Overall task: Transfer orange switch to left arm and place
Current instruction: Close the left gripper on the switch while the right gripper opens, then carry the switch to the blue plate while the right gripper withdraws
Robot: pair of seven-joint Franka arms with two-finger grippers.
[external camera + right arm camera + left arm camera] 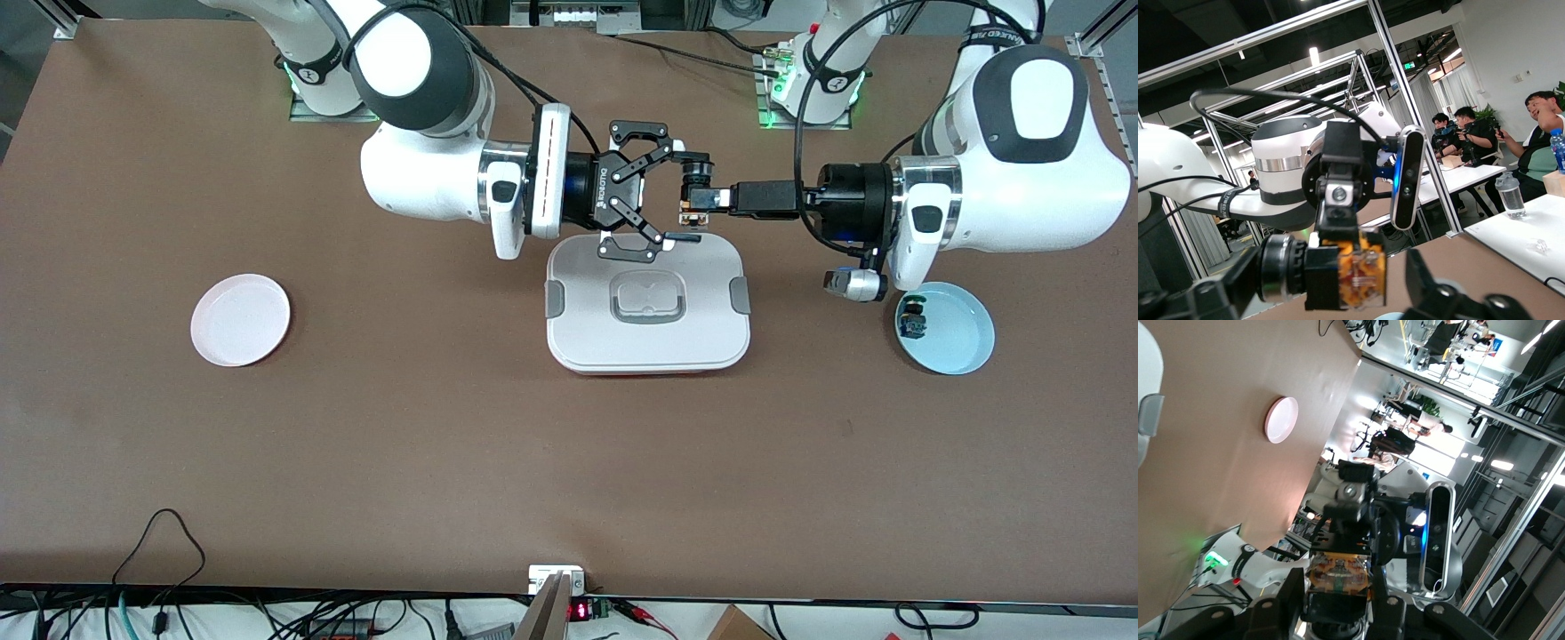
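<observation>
Pinching the orange switch (690,212), the right gripper meets the closing left gripper above the box (648,307).

The surface (400,427) is plain brown. The box (648,307) is white with grey side clasps and a grey-edged handle, and a thin red line shows along its lower edge. The switch (693,210) is black with orange parts. Both arms are white with dark grey joints; the right gripper (680,197) and left gripper (702,200) are black. One plate (240,319) is pale pink, the other (956,331) light blue. Green lights glow at both bases.
</observation>
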